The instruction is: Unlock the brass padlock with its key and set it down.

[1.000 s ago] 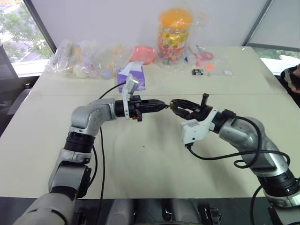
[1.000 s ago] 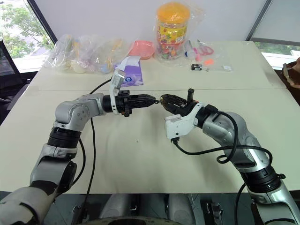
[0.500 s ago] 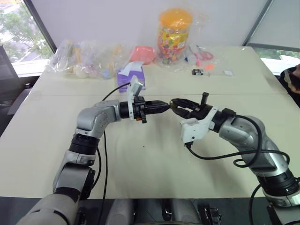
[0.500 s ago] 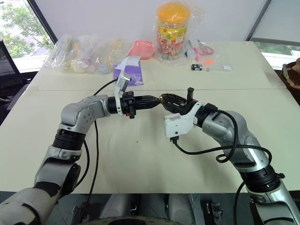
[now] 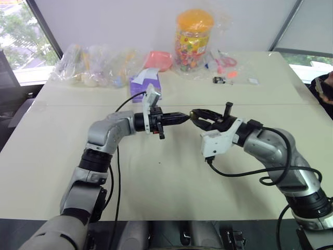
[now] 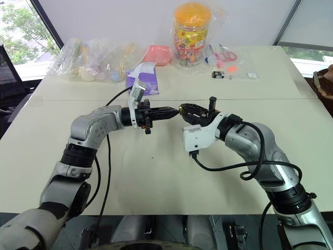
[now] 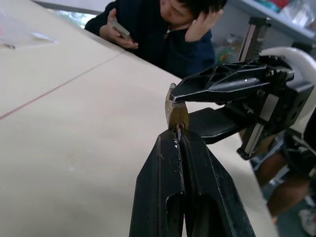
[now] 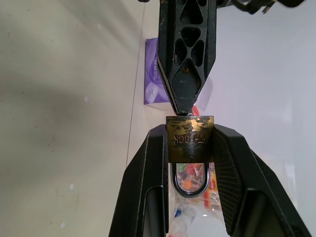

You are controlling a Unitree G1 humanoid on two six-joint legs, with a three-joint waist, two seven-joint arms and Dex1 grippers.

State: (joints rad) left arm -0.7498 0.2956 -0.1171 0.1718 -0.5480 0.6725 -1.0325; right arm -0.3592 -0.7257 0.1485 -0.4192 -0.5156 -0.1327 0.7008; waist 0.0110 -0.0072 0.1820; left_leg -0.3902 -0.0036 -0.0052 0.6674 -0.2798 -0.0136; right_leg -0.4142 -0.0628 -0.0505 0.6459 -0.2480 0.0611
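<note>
- The right gripper (image 8: 190, 148) is pinching the padlock (image 8: 190, 139) by its brass body, one black finger (image 8: 148, 163) on each side, with the shackle (image 8: 190, 183) pointing back between them toward the wrist.
- The padlock is being held in the air above the middle of the table (image 5: 166, 177), touching no surface.
- The left gripper (image 7: 177, 136) is reaching in from the opposite side, its fingers (image 7: 163, 173) pressed tightly together with their tips meeting the padlock's bottom face.
- A thin bit of metal is showing between those tips right at the padlock; whether it is the key I cannot tell.
- In the left eye view the two grippers are meeting tip to tip, left (image 5: 179, 117) and right (image 5: 196, 114), both lying roughly level above the table.
- Along the far edge of the table are sitting a candy jar (image 5: 193, 37) with an orange lid, clear bags (image 5: 93, 65) of mixed items toward the far left corner, a pink dish (image 5: 157, 59), and a purple packet (image 5: 143, 82) just nearer than the bags.
- A small black-and-white object (image 5: 219, 80) is lying near the jar, toward the far right.
- A person (image 7: 173, 34) in dark clothing is sitting beyond the table's right edge, looking at a phone (image 7: 120, 29).
</note>
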